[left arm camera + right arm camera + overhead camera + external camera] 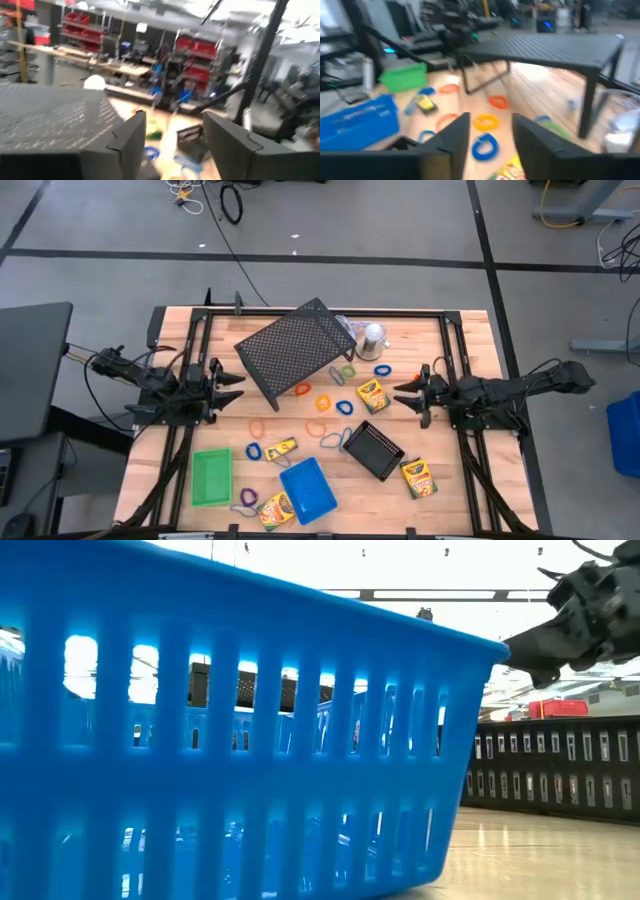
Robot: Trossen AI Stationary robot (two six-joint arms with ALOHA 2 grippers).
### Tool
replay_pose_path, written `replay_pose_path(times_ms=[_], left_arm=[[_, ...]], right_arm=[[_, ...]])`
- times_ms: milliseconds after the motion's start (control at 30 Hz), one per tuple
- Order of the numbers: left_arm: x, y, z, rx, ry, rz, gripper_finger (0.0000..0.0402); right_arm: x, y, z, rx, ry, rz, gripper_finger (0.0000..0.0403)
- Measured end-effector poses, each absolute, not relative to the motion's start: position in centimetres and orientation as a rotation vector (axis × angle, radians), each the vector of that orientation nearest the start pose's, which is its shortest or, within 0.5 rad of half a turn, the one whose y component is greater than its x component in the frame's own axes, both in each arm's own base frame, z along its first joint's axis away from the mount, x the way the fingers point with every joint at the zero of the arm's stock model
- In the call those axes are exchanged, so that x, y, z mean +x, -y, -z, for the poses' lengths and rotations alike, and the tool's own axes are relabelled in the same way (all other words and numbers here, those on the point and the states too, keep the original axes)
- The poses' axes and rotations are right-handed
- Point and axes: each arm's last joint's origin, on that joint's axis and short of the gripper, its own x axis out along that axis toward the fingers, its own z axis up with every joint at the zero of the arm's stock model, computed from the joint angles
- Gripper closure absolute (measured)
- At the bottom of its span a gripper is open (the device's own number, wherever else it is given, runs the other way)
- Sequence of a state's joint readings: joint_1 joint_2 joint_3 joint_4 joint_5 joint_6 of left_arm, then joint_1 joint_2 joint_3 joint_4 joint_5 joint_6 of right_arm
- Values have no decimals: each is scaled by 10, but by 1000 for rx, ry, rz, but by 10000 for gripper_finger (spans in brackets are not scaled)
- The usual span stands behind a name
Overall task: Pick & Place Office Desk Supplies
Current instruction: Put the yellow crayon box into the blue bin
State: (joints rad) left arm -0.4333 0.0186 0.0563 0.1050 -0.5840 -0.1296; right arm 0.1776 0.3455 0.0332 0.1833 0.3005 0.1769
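Left gripper: jaws apart, holding nothing, above the bench's left side just beside the rack. Right gripper: jaws apart, empty, over the right side, close to a crayon box.

Loops lie scattered mid-bench: a blue loop and an orange loop near that box.

Black mesh tray sits toward the near right, a second crayon box just beside it. Blue tray and green tray rest at the near edge, apart. The blue tray fills the low view.
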Motion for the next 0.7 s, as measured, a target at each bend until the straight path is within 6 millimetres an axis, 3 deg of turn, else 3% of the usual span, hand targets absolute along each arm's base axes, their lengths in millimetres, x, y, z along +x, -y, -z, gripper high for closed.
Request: replay_pose_path(times_ms=[133,267,467,700], left_arm=[[92,22,-181,-170,44,-217,129],[98,21,-176,-147,-11,-280,98],[104,23,-168,-98,-93,-298,101],[109,23,-170,-94,-70,-378,110]], right_arm=[[131,-12,-180,147,-197,176,176],[153,-16,-204,109,-397,209,176],[199,-24,-226,71,-710,247,186],[231,-29,-224,32,-1096,306,184]])
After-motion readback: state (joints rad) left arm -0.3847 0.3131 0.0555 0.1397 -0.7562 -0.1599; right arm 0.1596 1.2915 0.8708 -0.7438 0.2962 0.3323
